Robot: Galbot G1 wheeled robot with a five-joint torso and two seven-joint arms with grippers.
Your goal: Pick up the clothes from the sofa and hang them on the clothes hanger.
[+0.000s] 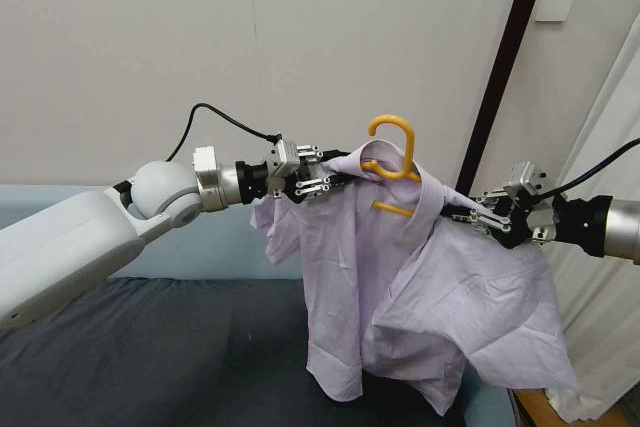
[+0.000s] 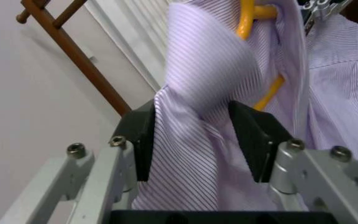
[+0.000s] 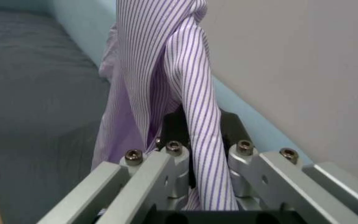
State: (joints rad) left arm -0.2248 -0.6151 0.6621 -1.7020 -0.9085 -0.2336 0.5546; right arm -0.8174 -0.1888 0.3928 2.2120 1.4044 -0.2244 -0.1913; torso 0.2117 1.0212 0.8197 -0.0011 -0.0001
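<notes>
Shirt (image 1: 420,297) hung in mid-air over the right end of the sofa (image 1: 150,337), draped on the yellow hanger (image 1: 395,152) — the left end effector (image 1: 318,179) opening around one shoulder and the right end effector (image 1: 478,213) clamped on the other, apparently to keep the cloth spread and the hook free.

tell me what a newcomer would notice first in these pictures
A pale purple striped shirt hangs in mid-air above the dark sofa, the left gripper opening around one shoulder and the right gripper pinching the other. A bright yellow hanger pokes out of the collar between them, its hook hanging on nothing.
</notes>
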